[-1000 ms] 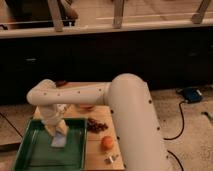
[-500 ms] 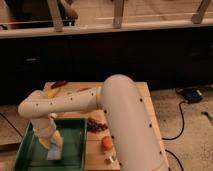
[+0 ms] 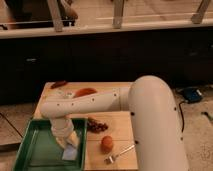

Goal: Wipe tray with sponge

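Dark low cabinets run behind a light wooden board (image 3: pixel 117 131) that serves as the work surface. At its left end sits the large, shallow green tray with a raised rim (image 3: pixel 40 147). The white arm's gripper (image 3: pixel 66 142) reaches down into the tray's right half and sits right over the small, flat, pale bluish-white sponge (image 3: pixel 70 153). The sponge hangs down from the gripper's fingers near the right rim. The gripper is clamped on the sponge. The wiping step looks to be under way. The next move likely calls for dragging the sponge left across the bare green floor, keeping it inside the rim. To the right, on the board, lie a dark reddish cluster (image 3: pixel 96 126), a round orange-brown fruit (image 3: pixel 106 144) and a metal fork (image 3: pixel 119 154).
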Controlling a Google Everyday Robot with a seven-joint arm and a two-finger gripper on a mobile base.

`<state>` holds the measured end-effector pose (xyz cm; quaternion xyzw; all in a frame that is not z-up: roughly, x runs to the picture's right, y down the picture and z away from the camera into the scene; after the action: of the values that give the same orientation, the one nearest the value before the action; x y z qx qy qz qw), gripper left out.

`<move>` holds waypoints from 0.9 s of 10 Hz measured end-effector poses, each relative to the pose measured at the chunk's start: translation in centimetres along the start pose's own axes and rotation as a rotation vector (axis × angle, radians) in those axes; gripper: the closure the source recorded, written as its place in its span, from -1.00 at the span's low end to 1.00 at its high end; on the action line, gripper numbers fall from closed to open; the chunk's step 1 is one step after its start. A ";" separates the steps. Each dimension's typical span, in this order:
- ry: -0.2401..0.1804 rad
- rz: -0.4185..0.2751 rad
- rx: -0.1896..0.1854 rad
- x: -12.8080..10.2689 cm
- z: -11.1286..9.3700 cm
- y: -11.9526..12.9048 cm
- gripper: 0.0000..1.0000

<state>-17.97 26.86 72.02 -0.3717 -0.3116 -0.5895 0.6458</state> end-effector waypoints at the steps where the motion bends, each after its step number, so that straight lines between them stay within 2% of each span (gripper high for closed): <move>1: 0.005 -0.003 0.004 1.1 -0.7 0.4 0.98; 4: 0.006 -0.048 0.014 2.2 -1.8 -1.2 0.98; 6: -0.025 -0.121 0.017 2.2 -2.0 -5.4 0.98; 8: -0.059 -0.189 0.020 2.0 -1.9 -8.1 0.98; 9: -0.074 -0.217 0.021 1.9 -1.9 -8.6 0.98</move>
<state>-26.38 23.99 73.64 -0.3506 -0.3796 -0.6386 0.5703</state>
